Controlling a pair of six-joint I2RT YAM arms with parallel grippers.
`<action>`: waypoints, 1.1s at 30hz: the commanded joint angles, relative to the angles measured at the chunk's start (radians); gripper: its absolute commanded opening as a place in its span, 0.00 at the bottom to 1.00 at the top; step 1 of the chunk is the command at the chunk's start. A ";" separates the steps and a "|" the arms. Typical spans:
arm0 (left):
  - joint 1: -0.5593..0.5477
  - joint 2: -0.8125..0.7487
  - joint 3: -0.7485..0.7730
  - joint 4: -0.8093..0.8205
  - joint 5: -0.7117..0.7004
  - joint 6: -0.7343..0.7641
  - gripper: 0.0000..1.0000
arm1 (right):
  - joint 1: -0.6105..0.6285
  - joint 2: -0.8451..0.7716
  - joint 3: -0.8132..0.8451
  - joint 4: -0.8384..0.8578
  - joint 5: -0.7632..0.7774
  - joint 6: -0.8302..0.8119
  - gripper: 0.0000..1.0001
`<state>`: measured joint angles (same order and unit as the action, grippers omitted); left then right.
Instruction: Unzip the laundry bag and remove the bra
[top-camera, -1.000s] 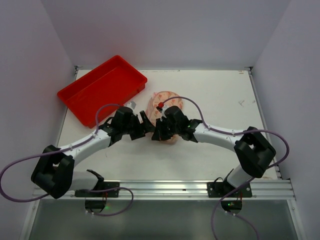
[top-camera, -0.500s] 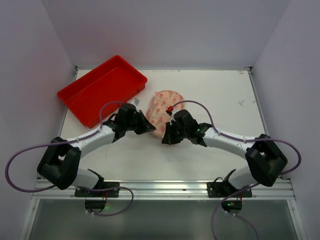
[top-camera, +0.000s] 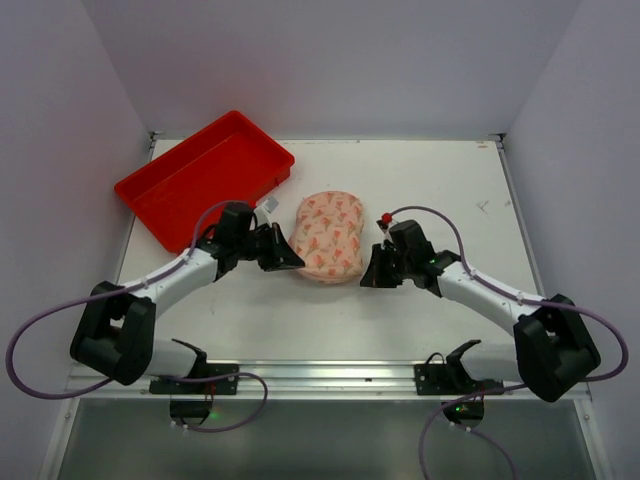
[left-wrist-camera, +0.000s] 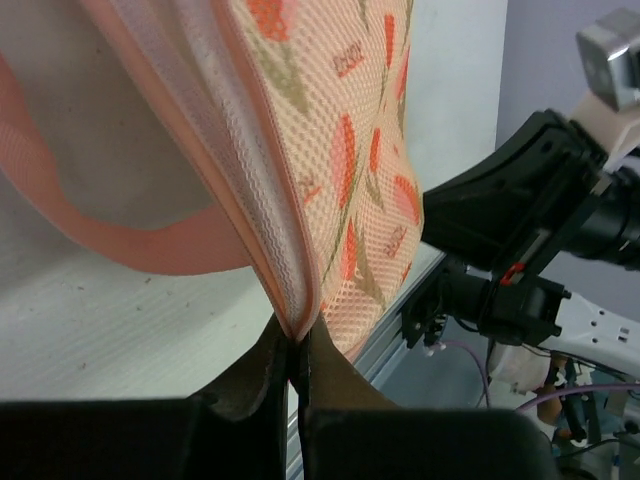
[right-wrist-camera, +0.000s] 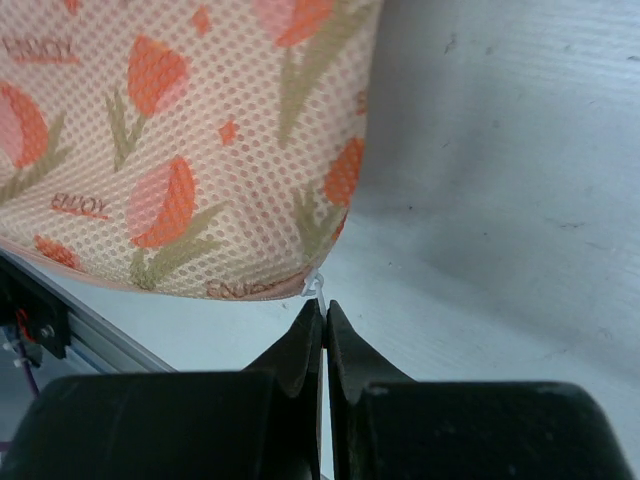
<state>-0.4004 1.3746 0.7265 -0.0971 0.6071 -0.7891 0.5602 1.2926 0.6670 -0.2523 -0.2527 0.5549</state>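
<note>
Seen from above, a white tabletop (top-camera: 440, 190) holds a padded laundry bag (top-camera: 330, 236) at its middle. The bag is a rounded oblong pouch of cream-pink mesh printed with orange-red tulips on olive stems. It lies between two black-tipped robot arms that reach in from the near corners.

The left tool (top-camera: 294, 261) meets the bag's left edge. Its wrist camera shows the two tan pads (left-wrist-camera: 250, 382) pressed together on the bag's rim, pinching a ridge of pink trim and white honeycomb netting. From that pinch the printed fabric rises in a taut, curved sheet, and a loop of smooth pink binding (left-wrist-camera: 150, 250) curves away to the left above the speckled tabletop.

The right tool (top-camera: 366, 279) sits at the bag's near right corner. In its wrist view the dark, tapered fingers (right-wrist-camera: 300, 345) are closed tip to tip, and a small white zip pull (right-wrist-camera: 318, 285) on the bag's pink bottom seam runs down between them. The open mesh weave shows clearly here, with tiny printed lettering among the flowers.

A shallow red plastic tray (top-camera: 205, 178), rectangular with rounded corners, rests at an angle at the far left, close to the bag
</note>
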 joint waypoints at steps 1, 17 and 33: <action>0.012 -0.065 -0.036 -0.108 0.048 0.129 0.00 | -0.078 -0.053 -0.012 -0.050 0.090 0.011 0.00; -0.021 -0.249 -0.044 -0.208 -0.419 0.010 0.93 | -0.002 -0.182 0.025 -0.119 0.044 -0.044 0.87; -0.018 0.115 0.217 -0.179 -0.455 0.108 0.66 | -0.002 -0.469 -0.003 -0.113 0.145 -0.026 0.95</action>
<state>-0.4255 1.4727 0.9279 -0.3023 0.1429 -0.7120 0.5598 0.8406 0.6708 -0.3878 -0.1352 0.5194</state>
